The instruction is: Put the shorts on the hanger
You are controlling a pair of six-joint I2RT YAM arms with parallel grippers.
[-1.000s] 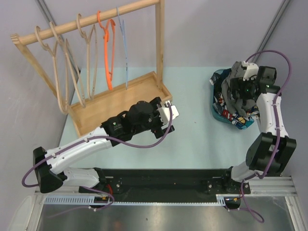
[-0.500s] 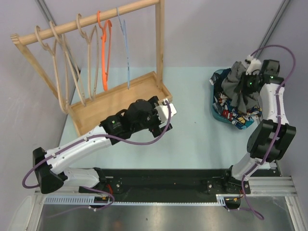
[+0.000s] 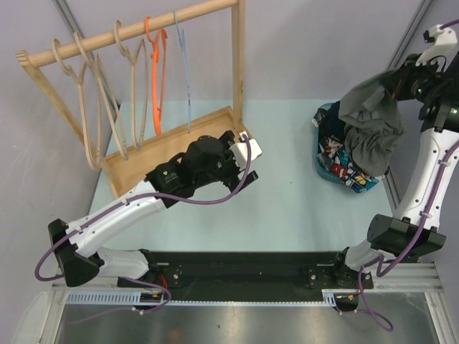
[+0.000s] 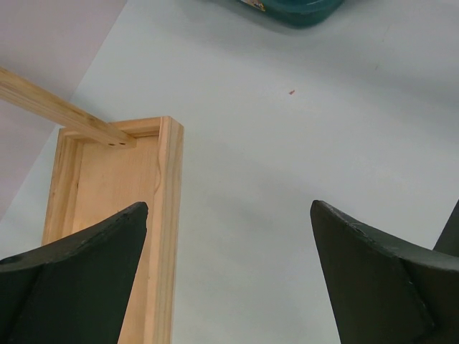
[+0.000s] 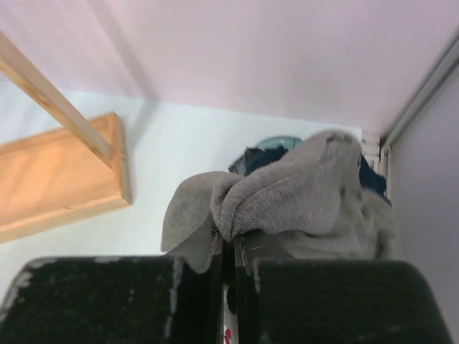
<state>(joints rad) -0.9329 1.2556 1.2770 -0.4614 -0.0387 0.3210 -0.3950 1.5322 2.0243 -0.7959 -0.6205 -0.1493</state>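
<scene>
The dark grey shorts [image 3: 369, 129] hang in a bunch from my right gripper [image 3: 396, 80], lifted above the basket at the right. In the right wrist view the gripper [image 5: 233, 247] is shut on a fold of the shorts [image 5: 301, 193]. The thin light-blue hanger [image 3: 185, 64] hangs on the wooden rail at the back left, beside the rack's post. My left gripper [image 3: 251, 147] stands open high over the table at the rack's base corner. Nothing lies between its fingers [image 4: 228, 204].
The wooden rack base [image 3: 179, 140] also shows in the left wrist view [image 4: 168, 215]. Its rail carries an orange hanger [image 3: 159, 79] and several thick wooden hangers [image 3: 93, 107]. A teal basket [image 3: 320, 118] holds a cartoon-print cloth [image 3: 344, 168] and a navy garment [image 5: 251, 158].
My right gripper shut on the shorts and rose up and to the right, pulling them out of the basket. The left arm shifted slightly toward the rack.
</scene>
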